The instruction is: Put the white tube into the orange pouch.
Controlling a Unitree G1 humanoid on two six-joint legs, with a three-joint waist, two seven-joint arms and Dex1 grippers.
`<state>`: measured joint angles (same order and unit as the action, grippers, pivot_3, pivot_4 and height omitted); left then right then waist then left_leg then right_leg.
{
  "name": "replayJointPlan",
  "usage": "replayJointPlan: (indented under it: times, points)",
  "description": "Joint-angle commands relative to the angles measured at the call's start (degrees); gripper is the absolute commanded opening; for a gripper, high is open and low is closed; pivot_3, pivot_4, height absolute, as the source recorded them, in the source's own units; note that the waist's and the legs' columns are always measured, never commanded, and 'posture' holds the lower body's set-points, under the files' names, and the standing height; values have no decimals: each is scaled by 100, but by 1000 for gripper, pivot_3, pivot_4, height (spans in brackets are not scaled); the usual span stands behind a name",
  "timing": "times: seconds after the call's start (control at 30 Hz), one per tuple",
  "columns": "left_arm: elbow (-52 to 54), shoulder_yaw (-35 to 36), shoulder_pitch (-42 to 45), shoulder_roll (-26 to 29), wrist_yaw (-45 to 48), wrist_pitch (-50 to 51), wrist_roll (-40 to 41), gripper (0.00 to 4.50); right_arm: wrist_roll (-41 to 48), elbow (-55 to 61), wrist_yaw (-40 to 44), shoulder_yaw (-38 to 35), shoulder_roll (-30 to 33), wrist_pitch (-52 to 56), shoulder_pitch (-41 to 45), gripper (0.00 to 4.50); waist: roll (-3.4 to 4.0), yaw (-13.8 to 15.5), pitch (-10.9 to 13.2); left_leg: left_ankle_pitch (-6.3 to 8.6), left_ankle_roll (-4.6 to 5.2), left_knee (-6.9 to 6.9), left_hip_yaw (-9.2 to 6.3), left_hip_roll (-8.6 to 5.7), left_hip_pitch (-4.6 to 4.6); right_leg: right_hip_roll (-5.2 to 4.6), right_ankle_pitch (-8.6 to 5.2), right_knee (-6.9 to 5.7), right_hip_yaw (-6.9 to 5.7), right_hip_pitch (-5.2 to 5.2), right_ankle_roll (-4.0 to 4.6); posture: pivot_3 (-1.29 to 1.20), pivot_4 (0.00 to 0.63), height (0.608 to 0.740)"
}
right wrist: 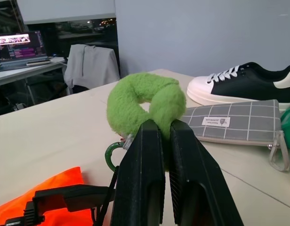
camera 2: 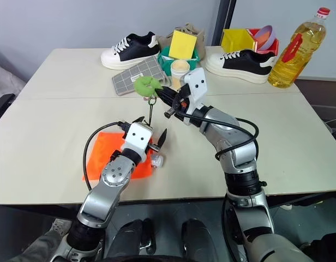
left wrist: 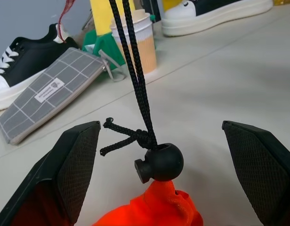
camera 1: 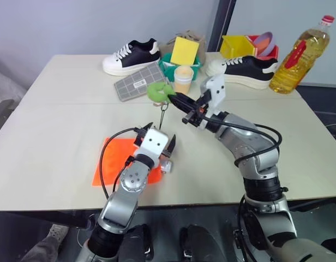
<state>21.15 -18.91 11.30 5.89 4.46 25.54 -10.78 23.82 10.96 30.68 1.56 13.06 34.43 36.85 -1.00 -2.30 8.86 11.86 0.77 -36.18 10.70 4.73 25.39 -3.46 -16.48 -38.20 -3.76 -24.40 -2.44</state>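
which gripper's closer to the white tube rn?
Left. The left gripper hangs with jaws open over the orange pouch, and the white tube lies just beside it. The right gripper is up higher, shut on the green tag.

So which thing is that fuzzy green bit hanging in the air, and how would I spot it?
Start at the beige table and find the flat bright orange fabric pouch near its front edge. A dark cord rises from it to a fluffy green ring tag, pinched in the right end effector. It is the sole furry thing there, held above the table.
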Motion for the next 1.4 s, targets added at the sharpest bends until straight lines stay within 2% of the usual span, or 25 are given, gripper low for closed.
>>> replayJointPlan:
  times: [0.03, 0.13, 0.33, 0.37, 0.6, 0.93, 1.17, 1.4]
  points:
    - [91, 17, 77, -67, -24, -64, -113, 4430, 50, 105, -6, -37, 29, -50, 71, 0, 0, 0, 0, 0, 0, 0, 0, 0, 0, 0, 0, 0, 0, 0, 0, 0, 150, 740]
    - [91, 11, 71, -84, -7, -68, -123, 3606, 45, 114, -9, -23, 20, -53, 63, 0, 0, 0, 0, 0, 0, 0, 0, 0, 0, 0, 0, 0, 0, 0, 0, 0, 150, 740]
    - [73, 25, 78, -108, 13, -53, -126, 487, 45, 131, -20, -16, 18, -55, 49, 0, 0, 0, 0, 0, 0, 0, 0, 0, 0, 0, 0, 0, 0, 0, 0, 0, 150, 740]
    - [70, 30, 78, -108, 15, -51, -125, 248, 46, 134, -21, -16, 19, -55, 47, 0, 0, 0, 0, 0, 0, 0, 0, 0, 0, 0, 0, -1, 0, 0, 0, 0, 150, 740]
    - [69, 94, 66, 22, 177, -21, -68, 259, 40, 123, -29, -40, 27, -79, 64, 0, 0, 0, 0, 0, 0, -1, 0, 0, 0, 0, 0, -1, 0, 0, -1, 0, 150, 740]
    - [126, 550, -572, 1159, 1636, -101, 778, 259, -115, -136, -224, -201, 65, -312, 150, 0, 0, -15, 0, -1, -1, 0, 0, 2, -2, 1, 0, -4, -1, 0, 0, 0, 150, 740]
    - [607, 526, -1131, 1773, 2468, 126, 1286, 259, -430, -604, -603, -323, 109, -569, 307, 0, 1, -20, -1, 0, -2, 1, 1, 2, -3, -1, 0, -4, 0, 0, 0, 0, 150, 740]
    - [615, 555, -1283, 2093, 2577, 190, 1297, 259, -526, -812, -657, -301, 120, -662, 352, 0, 1, -18, -1, 0, -2, 0, 1, 2, -4, -2, 0, -3, 0, 1, 1, 0, 150, 740]
